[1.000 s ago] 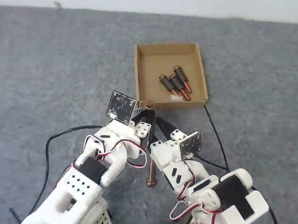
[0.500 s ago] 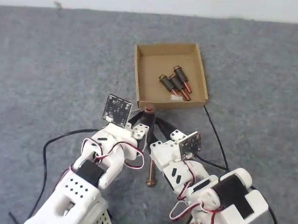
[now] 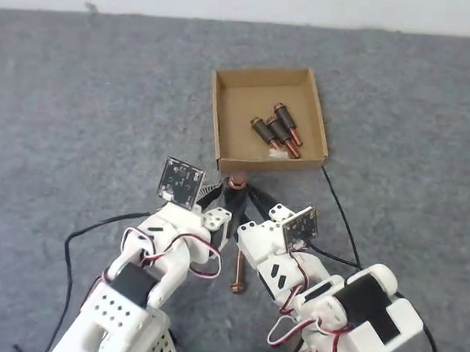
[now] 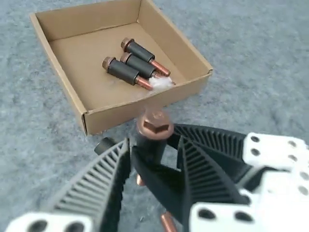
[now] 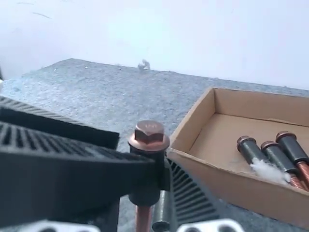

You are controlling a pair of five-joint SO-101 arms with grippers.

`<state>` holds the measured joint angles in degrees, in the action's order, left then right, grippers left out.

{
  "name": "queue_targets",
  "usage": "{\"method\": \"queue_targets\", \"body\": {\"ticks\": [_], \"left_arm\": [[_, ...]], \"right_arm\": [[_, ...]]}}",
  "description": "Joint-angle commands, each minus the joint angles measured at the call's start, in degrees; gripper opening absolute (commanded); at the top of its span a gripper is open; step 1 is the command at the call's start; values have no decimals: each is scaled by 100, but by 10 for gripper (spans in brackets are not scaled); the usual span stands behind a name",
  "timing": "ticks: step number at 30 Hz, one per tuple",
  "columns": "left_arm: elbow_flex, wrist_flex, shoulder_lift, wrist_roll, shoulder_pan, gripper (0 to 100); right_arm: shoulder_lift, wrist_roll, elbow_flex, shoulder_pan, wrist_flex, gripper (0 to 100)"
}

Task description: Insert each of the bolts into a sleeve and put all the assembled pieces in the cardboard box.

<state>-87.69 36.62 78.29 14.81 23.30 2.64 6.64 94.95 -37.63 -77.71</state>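
Around an upright black sleeve, the left gripper's ribbed fingers stand part open. One copper bolt stands in that sleeve, its hexagonal head on top. The right gripper sits around the same sleeve from the opposite side and grips it. Below the sleeve a copper shaft shows in the right wrist view, cut off by the picture's edge, and a short dark cylinder beside it is hard to identify. The held piece hangs just in front of the cardboard box, apart from its near wall. One loose bolt lies on the grey carpet between the two arms, head toward the arms' bases, its far end hidden under the grippers. Inside the box lie three assembled pieces, side by side, each a black sleeve with copper showing at both ends. One tuft of white fluff rests against their tips. One black cable runs from the box corner toward the right arm.
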Motion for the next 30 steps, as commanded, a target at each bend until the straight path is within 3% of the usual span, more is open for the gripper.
{"method": "queue_targets", "body": {"ticks": [1,8,14,19,22,27,30], "left_arm": [[13,730,1037,0,-9,151],[-4,1495,2716,0,-123,148],[-4,1116,2523,0,-1099,145],[-22,1081,2523,0,-1960,13],[-198,1187,2523,0,-2462,14],[-840,1433,2523,-9,-2840,11],[-884,2031,2497,-26,-2875,11]], "right_arm": [[127,26,62,145,-22,6],[127,26,62,145,-22,6],[127,26,62,145,-22,6],[127,26,70,145,-22,6],[127,26,88,145,-40,6],[127,26,105,145,-40,6],[119,26,114,163,-22,6]]}}
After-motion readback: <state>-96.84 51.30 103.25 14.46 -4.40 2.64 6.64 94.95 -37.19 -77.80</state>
